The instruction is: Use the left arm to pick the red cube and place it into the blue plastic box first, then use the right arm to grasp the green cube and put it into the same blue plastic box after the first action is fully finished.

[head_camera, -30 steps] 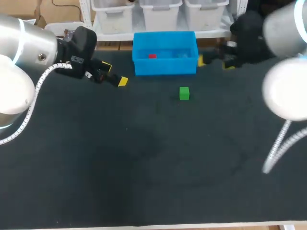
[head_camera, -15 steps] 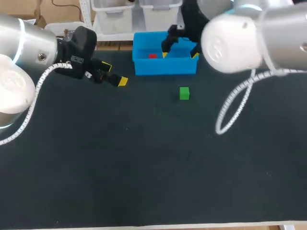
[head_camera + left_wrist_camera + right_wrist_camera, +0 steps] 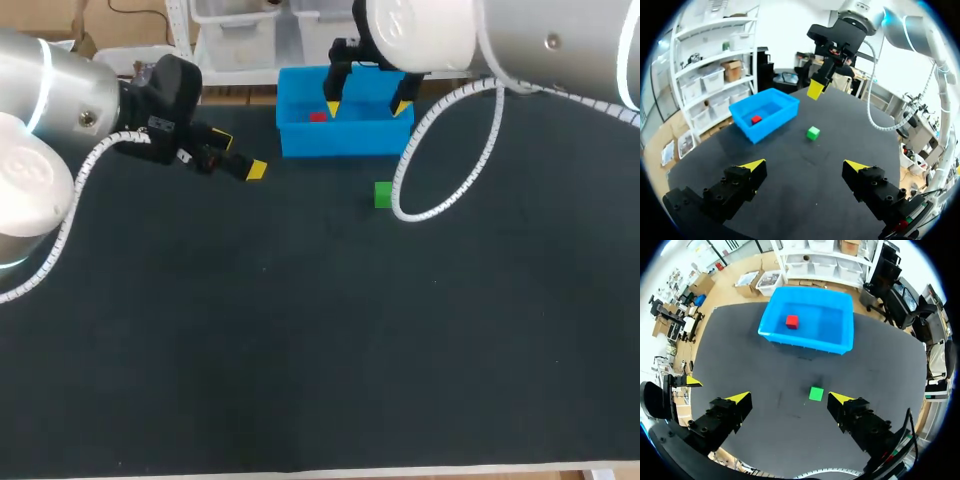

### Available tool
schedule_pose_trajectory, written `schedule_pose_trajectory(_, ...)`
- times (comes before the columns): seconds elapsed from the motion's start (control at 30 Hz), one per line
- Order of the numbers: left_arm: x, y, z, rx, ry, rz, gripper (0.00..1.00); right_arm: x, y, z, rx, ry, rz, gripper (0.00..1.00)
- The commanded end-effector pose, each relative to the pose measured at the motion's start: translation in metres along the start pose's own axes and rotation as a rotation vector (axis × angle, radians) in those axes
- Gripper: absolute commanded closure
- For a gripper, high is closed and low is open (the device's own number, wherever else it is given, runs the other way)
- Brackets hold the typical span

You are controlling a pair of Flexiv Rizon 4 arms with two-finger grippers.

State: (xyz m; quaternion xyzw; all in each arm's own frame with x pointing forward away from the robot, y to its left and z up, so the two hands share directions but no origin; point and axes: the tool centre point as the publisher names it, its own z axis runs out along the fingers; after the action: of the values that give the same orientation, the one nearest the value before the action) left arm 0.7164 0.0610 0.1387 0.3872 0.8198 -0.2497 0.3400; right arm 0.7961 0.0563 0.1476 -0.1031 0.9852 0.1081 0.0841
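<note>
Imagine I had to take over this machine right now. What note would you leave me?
Left gripper: open, empty, high over the table beside the box.
Right gripper: open, empty, held high over the table.
Red cube: inside the blue plastic box, so step one is done.
Green cube: on the table in front of the box, untouched.
Left to do: the right arm grasps that cube and puts it in the same box.

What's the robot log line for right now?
red cube: in blue box | green cube: on table | left gripper: open, empty | right gripper: open, above green cube
</note>
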Motion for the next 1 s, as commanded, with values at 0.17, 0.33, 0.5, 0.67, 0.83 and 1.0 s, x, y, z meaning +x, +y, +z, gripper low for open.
schedule_pose_trajectory(0.17, 0.002, 0.001, 0.000, 0.004, -0.010, 0.003, 0.00, 0.015, -0.006, 0.003, -0.008, 0.004, 0.017, 0.00)
schedule_pose_trajectory(0.33, 0.002, 0.001, 0.000, 0.004, -0.010, 0.003, 0.00, 0.025, -0.011, 0.004, -0.006, 0.002, 0.035, 0.00)
schedule_pose_trajectory(0.5, 0.002, 0.001, 0.000, 0.004, -0.010, 0.003, 0.00, 0.034, -0.015, 0.002, 0.027, 0.024, 0.073, 0.00)
schedule_pose_trajectory(0.67, 0.002, 0.001, 0.000, 0.004, -0.010, 0.003, 0.00, 0.036, -0.016, 0.001, 0.033, 0.006, 0.078, 0.00)
schedule_pose_trajectory(0.83, 0.002, 0.001, 0.000, 0.004, -0.010, 0.003, 0.00, 0.034, -0.014, 0.000, 0.031, -0.015, 0.076, 0.00)
schedule_pose_trajectory(1.0, 0.002, 0.001, 0.000, 0.004, -0.010, 0.003, 0.00, 0.034, -0.014, 0.000, 0.031, -0.015, 0.076, 0.00)
